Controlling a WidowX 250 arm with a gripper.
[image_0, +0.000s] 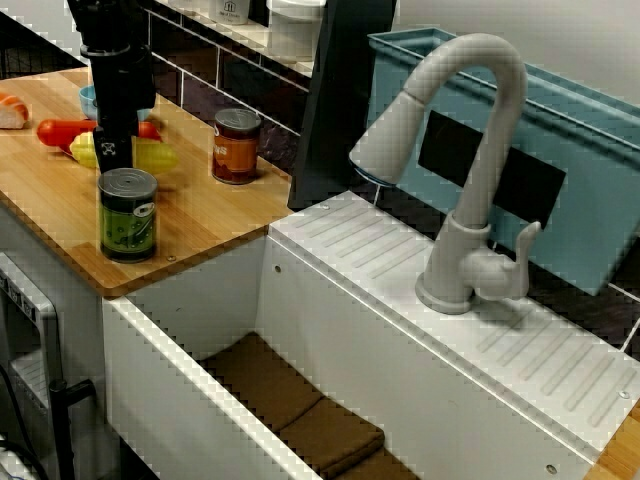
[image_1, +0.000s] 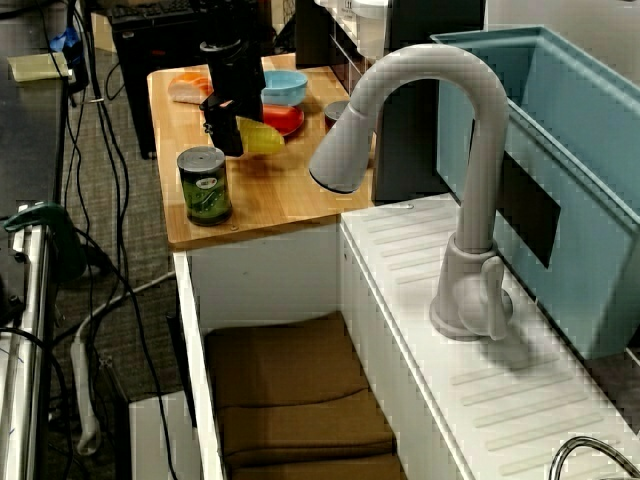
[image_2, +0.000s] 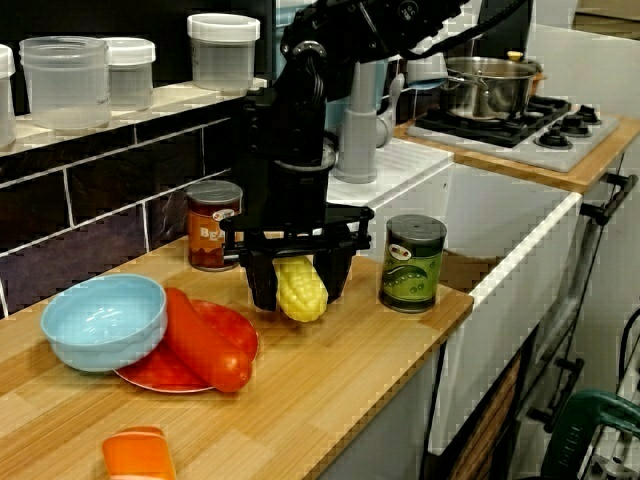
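In the view from counter level, my black gripper (image_2: 298, 287) points straight down and is shut on a yellow corn cob (image_2: 301, 290). The cob's lower end hangs at or just above the wooden counter (image_2: 330, 390). A green-labelled can (image_2: 413, 263) stands just to the right, near the counter's edge. A brown-labelled can (image_2: 213, 225) stands behind by the tiled wall. To the left is a red plate (image_2: 238, 330) carrying a long red vegetable (image_2: 205, 345) and a light blue bowl (image_2: 103, 320). From above, the gripper (image_0: 113, 152) and corn (image_0: 152, 156) sit behind the green can (image_0: 127, 213).
A white sink with brown mats (image_0: 290, 400) drops off beside the counter. A tall grey faucet (image_0: 470, 170) and a blue dish rack (image_0: 560, 170) stand behind it. An orange food piece (image_2: 138, 455) lies at the counter's front. Jars (image_2: 65, 80) line the shelf. A pot (image_2: 490, 85) sits on the stove.
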